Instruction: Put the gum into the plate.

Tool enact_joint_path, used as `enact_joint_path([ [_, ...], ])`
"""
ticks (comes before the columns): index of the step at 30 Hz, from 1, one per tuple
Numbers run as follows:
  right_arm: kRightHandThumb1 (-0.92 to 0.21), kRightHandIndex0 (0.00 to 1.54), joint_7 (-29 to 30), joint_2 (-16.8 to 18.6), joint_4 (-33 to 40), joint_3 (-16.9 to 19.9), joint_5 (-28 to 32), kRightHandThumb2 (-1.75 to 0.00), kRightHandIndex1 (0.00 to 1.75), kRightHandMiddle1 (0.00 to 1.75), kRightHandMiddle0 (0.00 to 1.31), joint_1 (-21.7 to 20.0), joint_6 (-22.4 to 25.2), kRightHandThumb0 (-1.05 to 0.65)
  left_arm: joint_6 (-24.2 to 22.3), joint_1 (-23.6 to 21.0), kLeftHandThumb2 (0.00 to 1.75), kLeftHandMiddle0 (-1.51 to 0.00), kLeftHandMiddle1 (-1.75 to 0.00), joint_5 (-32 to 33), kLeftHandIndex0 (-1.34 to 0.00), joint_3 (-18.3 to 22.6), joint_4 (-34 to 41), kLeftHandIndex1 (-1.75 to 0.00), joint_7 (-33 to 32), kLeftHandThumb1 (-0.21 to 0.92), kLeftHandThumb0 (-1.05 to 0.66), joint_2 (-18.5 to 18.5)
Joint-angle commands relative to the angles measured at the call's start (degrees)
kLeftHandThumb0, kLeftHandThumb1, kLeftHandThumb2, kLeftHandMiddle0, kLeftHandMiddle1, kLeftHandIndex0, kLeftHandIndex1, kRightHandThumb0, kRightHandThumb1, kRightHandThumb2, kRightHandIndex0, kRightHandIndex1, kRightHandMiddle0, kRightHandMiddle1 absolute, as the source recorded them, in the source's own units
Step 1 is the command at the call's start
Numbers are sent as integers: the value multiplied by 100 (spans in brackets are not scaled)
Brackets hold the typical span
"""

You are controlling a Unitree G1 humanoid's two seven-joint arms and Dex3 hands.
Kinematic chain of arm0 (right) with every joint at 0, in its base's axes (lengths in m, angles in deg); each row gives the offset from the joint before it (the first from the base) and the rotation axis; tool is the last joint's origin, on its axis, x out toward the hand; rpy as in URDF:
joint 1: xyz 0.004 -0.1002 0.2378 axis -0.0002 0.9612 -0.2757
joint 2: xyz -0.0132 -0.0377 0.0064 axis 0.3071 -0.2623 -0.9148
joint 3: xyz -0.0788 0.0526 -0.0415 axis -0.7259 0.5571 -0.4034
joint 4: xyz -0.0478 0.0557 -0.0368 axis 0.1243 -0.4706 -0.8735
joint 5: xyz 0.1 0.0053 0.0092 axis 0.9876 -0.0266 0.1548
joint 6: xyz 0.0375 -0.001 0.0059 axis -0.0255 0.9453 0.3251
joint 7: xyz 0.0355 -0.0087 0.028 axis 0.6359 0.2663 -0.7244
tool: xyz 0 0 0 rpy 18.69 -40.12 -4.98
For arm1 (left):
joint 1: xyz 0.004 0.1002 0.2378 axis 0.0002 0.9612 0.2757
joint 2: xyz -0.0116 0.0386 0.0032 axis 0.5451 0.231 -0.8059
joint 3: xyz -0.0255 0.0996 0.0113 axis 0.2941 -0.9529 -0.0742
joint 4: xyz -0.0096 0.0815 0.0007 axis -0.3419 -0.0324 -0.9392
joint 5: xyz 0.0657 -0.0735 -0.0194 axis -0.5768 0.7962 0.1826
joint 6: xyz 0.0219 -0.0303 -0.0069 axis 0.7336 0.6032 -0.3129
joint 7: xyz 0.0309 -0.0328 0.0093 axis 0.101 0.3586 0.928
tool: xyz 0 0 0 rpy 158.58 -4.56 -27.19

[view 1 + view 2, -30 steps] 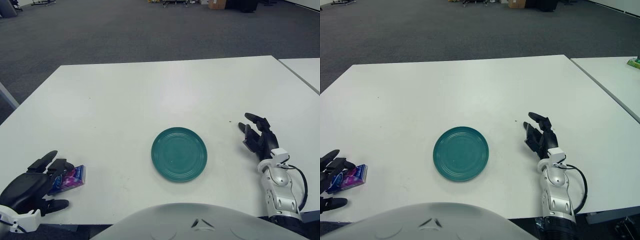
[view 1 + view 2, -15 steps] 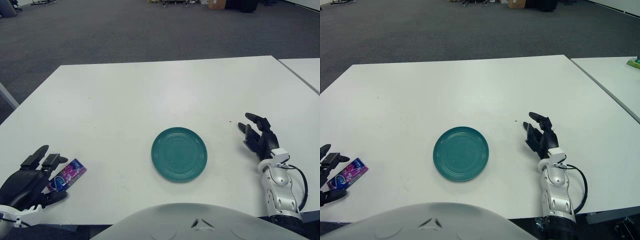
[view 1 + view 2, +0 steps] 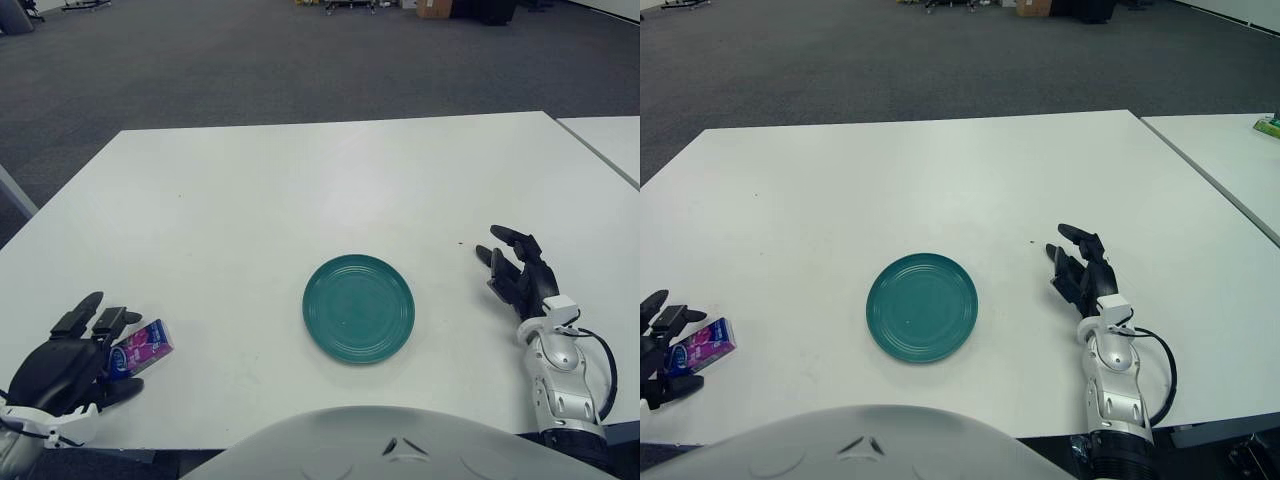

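Gum [image 3: 143, 346] sits between left hand's [image 3: 68, 362] loosely curled fingers [image 3: 96, 322]; right-eye view crops that hand.

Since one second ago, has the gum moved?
Yes. The gum turned slightly, staying in about the same spot, with the left hand at it.

Table [image 3: 300, 180]: plate [image 3: 358, 307] lies on it toward the near edge, roughly midway between the two hands. Gum pack [image 3: 142, 346] lies on the table well to the left of the plate and slightly nearer the front edge, with the left hand [image 3: 70, 365] just beside it on the side away from the plate, fingers reaching to the pack. Right hand [image 3: 520, 272] shows to the right of the plate, well apart from it, at about the plate's level, with a second table [image 3: 1240, 150] farther right and behind.
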Motion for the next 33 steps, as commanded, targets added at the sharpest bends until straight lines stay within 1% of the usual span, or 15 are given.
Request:
enact_joint_path([
  [1,-92,63,-27,24,-346,-46,-86,-83,4,86,11,189,364,-66,-195,-132,40,-16,-2,77,0,-106,118,-117,176,92,-105,155],
  [9,-92,65,-43,14,-389,-47,-76,-82,5,86,11,173,367,-66,-562,-389,40,-25,-5,197,-2,-366,154,-121,433,92,-105,93],
  [13,-92,65,-61,14,-395,-44,-70,-83,5,86,11,191,334,-66,-735,-575,41,-29,-6,229,-4,-539,113,-117,506,92,-105,66],
  [18,-92,67,-48,11,-414,-42,-86,-83,6,87,12,194,306,-66,-858,-635,43,-32,-5,292,-5,-663,99,-110,534,92,-105,98],
  [22,-92,69,-45,13,-432,-37,-84,-83,7,87,13,194,265,-65,-911,-662,45,-33,-4,341,-6,-748,89,-105,605,92,-105,149],
  [27,-92,71,-47,11,-448,-35,-82,-82,8,87,13,195,238,-65,-956,-699,50,-35,-4,396,-8,-876,80,-106,786,92,-105,270],
  [33,-92,72,-42,26,-414,-23,-58,-82,9,87,14,214,234,-65,-977,-771,52,-45,-10,545,-12,-1037,-6,-110,1092,92,-105,464],
])
